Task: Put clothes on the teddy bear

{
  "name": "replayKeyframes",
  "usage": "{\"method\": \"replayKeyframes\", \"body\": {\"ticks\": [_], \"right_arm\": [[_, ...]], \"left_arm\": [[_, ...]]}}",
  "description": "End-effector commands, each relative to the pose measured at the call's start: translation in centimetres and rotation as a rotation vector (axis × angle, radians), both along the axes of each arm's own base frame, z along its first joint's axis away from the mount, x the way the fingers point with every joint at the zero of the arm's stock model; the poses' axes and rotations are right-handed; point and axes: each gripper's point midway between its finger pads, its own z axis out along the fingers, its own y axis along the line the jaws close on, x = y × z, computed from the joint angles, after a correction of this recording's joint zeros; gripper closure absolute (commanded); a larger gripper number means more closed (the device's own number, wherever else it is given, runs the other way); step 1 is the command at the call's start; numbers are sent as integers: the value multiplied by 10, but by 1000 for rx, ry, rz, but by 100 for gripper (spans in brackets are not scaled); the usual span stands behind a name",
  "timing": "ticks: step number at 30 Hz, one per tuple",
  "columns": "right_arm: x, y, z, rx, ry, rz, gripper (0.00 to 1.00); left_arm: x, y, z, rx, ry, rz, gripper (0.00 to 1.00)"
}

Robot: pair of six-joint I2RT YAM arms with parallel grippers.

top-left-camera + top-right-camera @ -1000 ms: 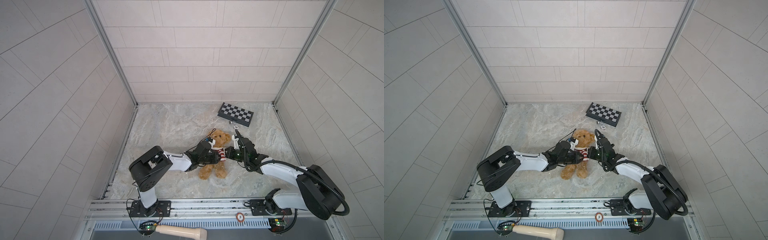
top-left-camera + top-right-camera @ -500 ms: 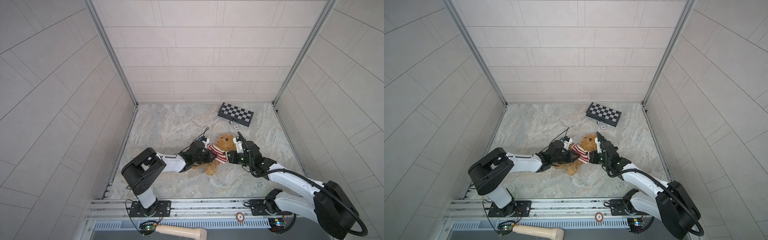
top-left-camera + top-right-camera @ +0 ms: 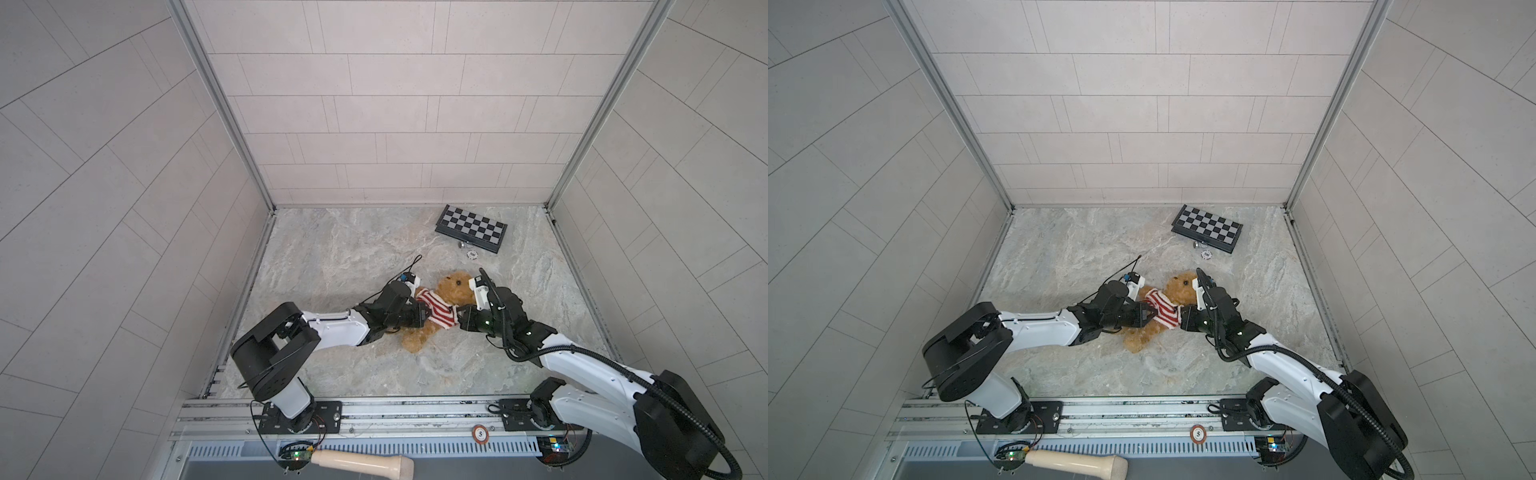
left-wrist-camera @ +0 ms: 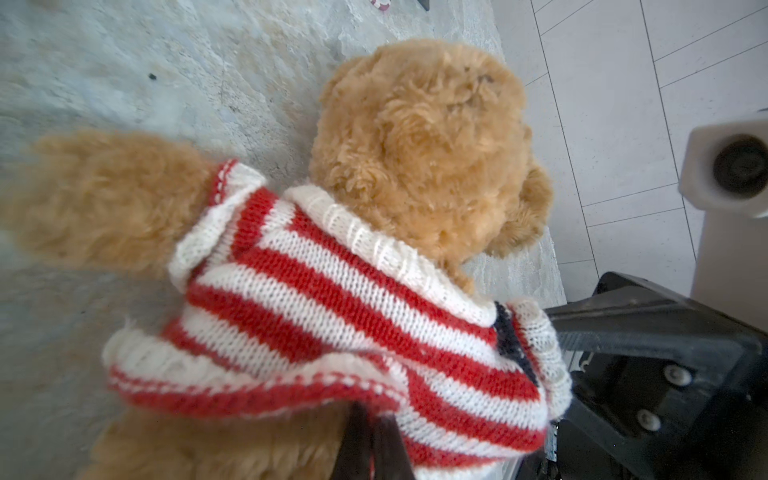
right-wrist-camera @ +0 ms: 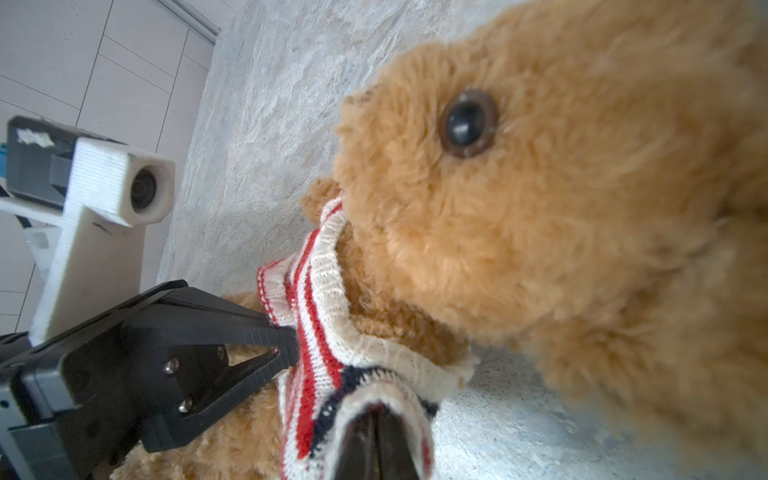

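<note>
The teddy bear (image 3: 455, 286) (image 3: 1180, 286) lies slantwise on the marble floor, head toward the back right, legs toward the front left. A red-and-white striped sweater (image 3: 436, 311) (image 3: 1163, 311) covers its chest, and one bare arm sticks out of a sleeve (image 4: 104, 195). My left gripper (image 3: 422, 316) (image 4: 370, 419) is shut on the sweater's lower hem (image 4: 257, 386). From the other side, my right gripper (image 3: 461, 320) (image 5: 376, 422) is shut on the sweater's navy-trimmed edge (image 5: 374, 378). The bear's head (image 5: 540, 187) fills the right wrist view.
A folded chessboard (image 3: 471, 227) (image 3: 1207, 227) lies at the back right with two small pieces (image 3: 471, 254) in front of it. The metal rail (image 3: 374, 411) runs along the front edge, and a wooden handle (image 3: 361, 461) lies below it. Tiled walls close three sides.
The bear has tipped from upright to slantwise. The sweater, a narrow band at its neck before, now spreads over its chest. Both grippers have stayed shut on it.
</note>
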Motion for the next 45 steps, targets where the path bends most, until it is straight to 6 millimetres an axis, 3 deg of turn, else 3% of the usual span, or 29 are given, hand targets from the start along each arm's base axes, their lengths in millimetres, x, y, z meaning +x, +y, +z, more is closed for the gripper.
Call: {"method": "replayKeyframes", "body": {"ticks": [1, 6, 15, 20, 22, 25, 28, 31, 39, 45], "right_arm": [[-1, -9, 4, -18, -31, -30, 100], [-4, -8, 16, -10, -97, 4, 100], [-13, 19, 40, 103, -161, 154, 100], [-15, 22, 51, 112, -184, 182, 100], [-13, 21, 54, 110, -194, 171, 100], [-12, 16, 51, 69, -191, 151, 100], [-8, 12, 49, 39, -202, 110, 100], [-1, 11, 50, 42, -216, 70, 100], [14, 13, 52, 37, -241, 6, 100], [24, 13, 59, 45, -257, -40, 100]], "left_arm": [[7, 41, -27, 117, 41, 82, 100], [14, 55, -27, 149, 32, 88, 100], [22, 68, -27, 243, -20, 99, 100], [25, 82, -34, 334, -60, 111, 100], [26, 79, -30, 334, -86, 88, 100], [19, 57, -8, 288, -140, 10, 100], [2, 27, 15, 217, -166, -92, 93], [-14, 13, 25, 167, -159, -137, 85], [-25, 39, 35, 222, -181, -112, 60], [-25, 44, 50, 212, -205, -92, 55]]}}
